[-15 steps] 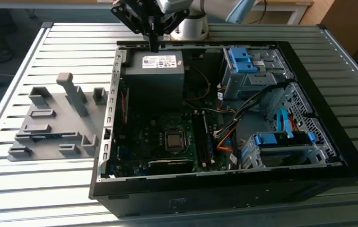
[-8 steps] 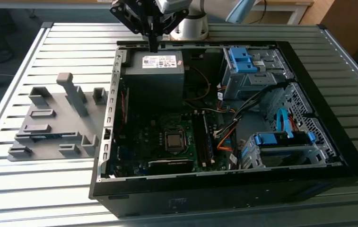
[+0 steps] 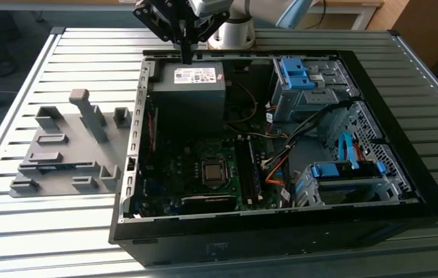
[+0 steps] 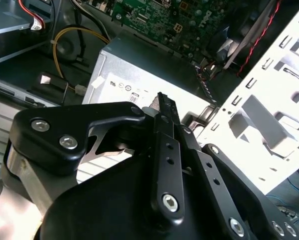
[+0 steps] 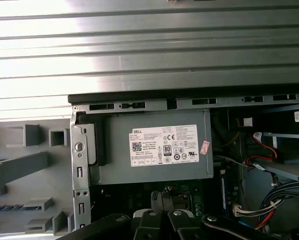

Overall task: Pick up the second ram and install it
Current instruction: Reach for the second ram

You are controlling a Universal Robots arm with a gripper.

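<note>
a: how far along is it?

b: early, i'd judge. the gripper point(image 3: 184, 56) hangs over the back end of the open computer case point(image 3: 280, 234), just above the power supply point(image 3: 191, 87). its fingers look pressed together and i see nothing between them.

a: and the second ram point(image 3: 49, 168)?

b: i take it to be the thin dark strip lying flat in a slot of the grey holder tray point(image 3: 72, 139). the tray sits on the slatted table point(image 3: 49, 243), to the exterior view's left of the case and well apart from the gripper. the first wrist view catches the strip too, bluish with a row of small marks, at the frame's edge.

a: so nothing done yet?

b: one green stick point(image 3: 243, 174) stands on edge on the motherboard point(image 3: 191, 156), just beside the cpu socket point(image 3: 213, 172). that reads as a module already seated, though i can't be sure. for this one, the pick-up and the seating both look left to do.

a: what can't you make out?

b: whether the slot next to that stick is free: too small to tell. the strip's chips and label don't resolve. in the second wrist view the gripper's own linkage stands in front of much of the case, and cables point(image 3: 280, 153) cover the board's far side.
</note>
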